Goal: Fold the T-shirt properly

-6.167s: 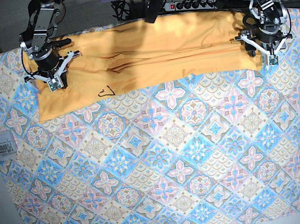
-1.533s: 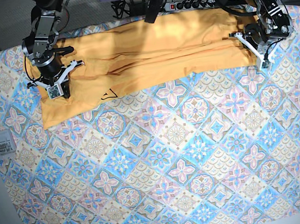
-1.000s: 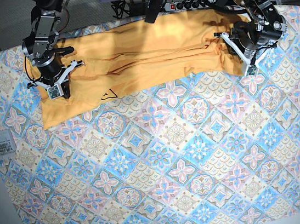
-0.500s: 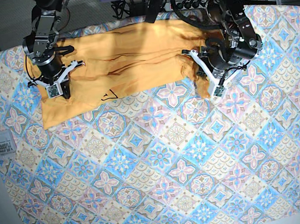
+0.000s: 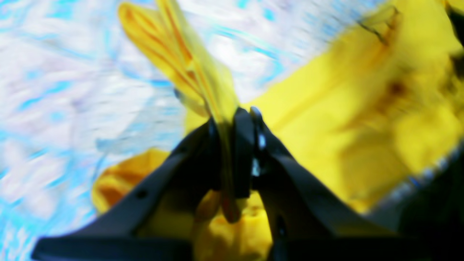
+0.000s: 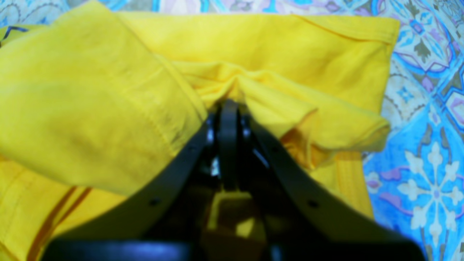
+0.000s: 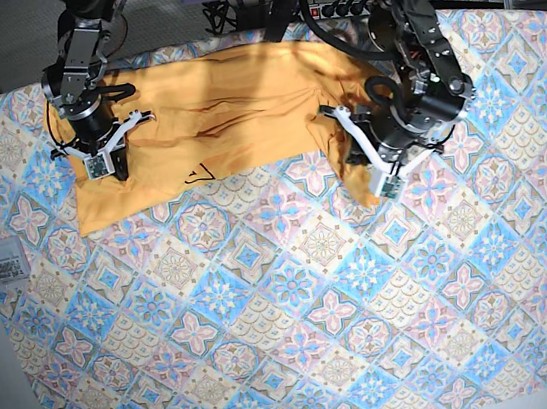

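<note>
Bench cover: a blue and pink patterned tablecloth (image 7: 297, 302) lies flat over the whole bench, and the near half is bare.
Left tool: the black left tool (image 7: 381, 165) is past the middle of the bench, toward the far edge. Its two black fingers (image 5: 241, 152) are pressed tight on a bunch of cloth, and a strip of that cloth sticks up out of them. This close picture is blurry.
Shirt: the soft yellow-orange cloth T-shirt (image 7: 222, 120) lies along the far edge of the bench, from the far corner where the right tool sits to about the middle. The end that the left tool holds is lifted and hangs in a small bunch (image 7: 357, 185) over the tablecloth. A thin dark drawn line (image 7: 194, 172) shows near the shirt's near edge.
Right tool: the black right tool (image 7: 107, 164) sits on the other end of the shirt, close to the far corner. Its fingers (image 6: 228, 145) are closed flat together, with a pinch of yellow cloth gathered at their tips.
</note>
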